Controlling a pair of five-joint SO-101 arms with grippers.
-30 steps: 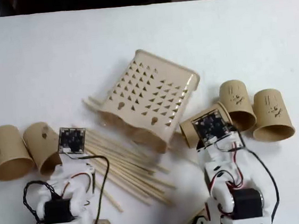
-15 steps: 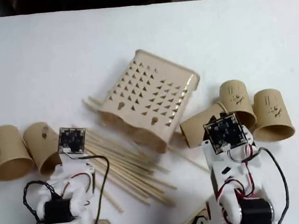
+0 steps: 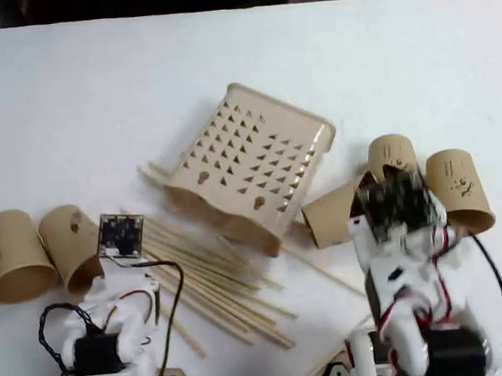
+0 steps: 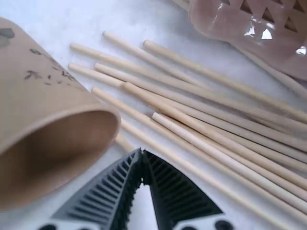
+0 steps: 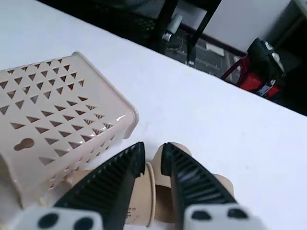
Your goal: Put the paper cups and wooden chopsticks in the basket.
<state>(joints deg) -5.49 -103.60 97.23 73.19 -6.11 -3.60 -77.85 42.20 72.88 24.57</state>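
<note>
Basket (image 3: 253, 165) tipped on tabletop (image 3: 89, 97), chopsticks (image 4: 201, 120) fanned beside. Left hand (image 4: 142, 154) pinched closed, paper cup (image 4: 43, 129) just beside. Right hand (image 5: 151, 148) narrowly parted, seemingly above cup cluster (image 5: 160, 206).

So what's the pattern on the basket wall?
Beige basket with rows of small triangular cut-outs; clearest in the high view.

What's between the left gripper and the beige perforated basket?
A spread of loose pale wooden chopsticks lies between the left gripper and the beige perforated plastic basket, seen in the left wrist view.
</note>
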